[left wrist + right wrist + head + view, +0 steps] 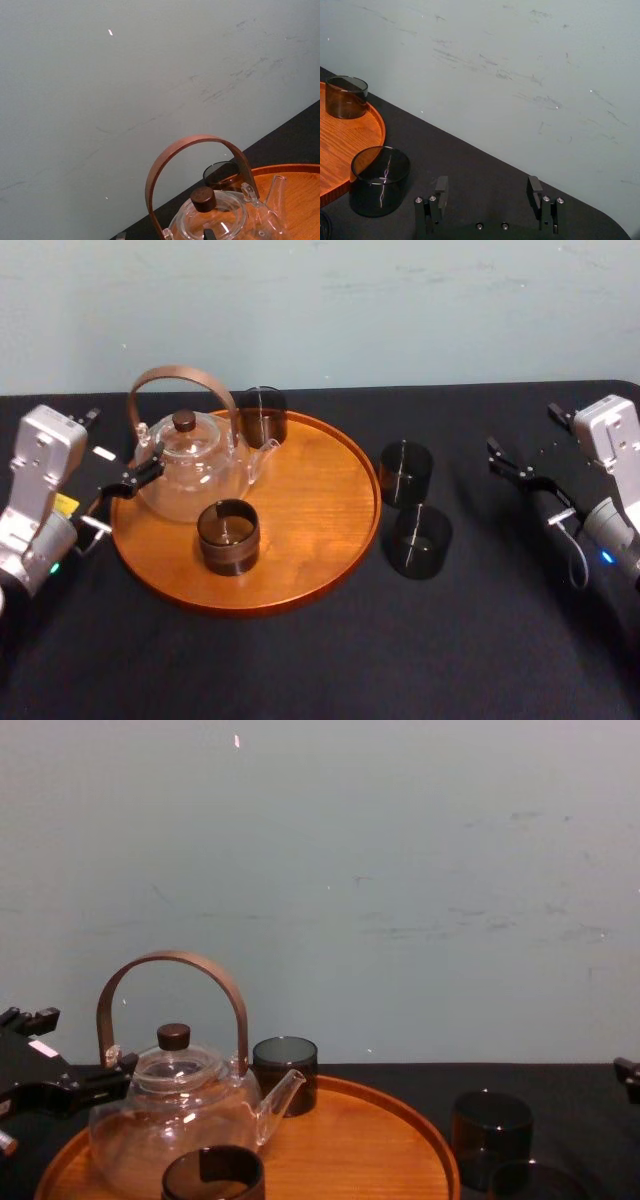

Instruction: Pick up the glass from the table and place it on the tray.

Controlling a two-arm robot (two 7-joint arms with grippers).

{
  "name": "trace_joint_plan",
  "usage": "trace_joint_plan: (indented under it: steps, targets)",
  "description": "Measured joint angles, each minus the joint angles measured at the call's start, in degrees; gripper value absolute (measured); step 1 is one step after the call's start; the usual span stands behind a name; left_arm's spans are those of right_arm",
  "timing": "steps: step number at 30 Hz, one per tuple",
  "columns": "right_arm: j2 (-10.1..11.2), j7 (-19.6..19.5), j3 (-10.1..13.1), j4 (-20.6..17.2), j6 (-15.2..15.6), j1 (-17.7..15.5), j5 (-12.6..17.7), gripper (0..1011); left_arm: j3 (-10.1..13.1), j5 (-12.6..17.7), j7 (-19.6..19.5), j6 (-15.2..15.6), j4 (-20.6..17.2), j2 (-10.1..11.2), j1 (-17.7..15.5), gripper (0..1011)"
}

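Two dark glasses are sitting on the tray [320, 490] with the teapot [190, 465]: the back glass [262, 415] is standing by the far rim and the front glass [228, 536] near the lower edge. The tray's right half is lying bare, and that looks like the room being kept for the next one. Two more are standing upright on the table [480, 630] just right of the tray's rim, at centre right of the head view: the farther glass [405, 472] and the nearer glass [420, 540], close together. Either could be the one to move. The right gripper [521, 427] is hanging at the right edge of that view, apart from both, with its fingers [440, 186] spread wide and gripping nothing. That probably suits it for reaching across to them. The left gripper [122, 438] is waiting at the tray's left rim, its fingers also apart and empty, one lying close beside the teapot. It is likely idling, since the loose glasses are on the other side.
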Motion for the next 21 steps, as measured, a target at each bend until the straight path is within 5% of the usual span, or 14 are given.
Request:
trace_joint_plan:
  steps: [21]
  targets:
    - [0.0,0.0,0.0,0.0,0.0,0.0,0.0,1002,0.0,0.0,0.0,0.0,0.0,0.0,0.0,1001]
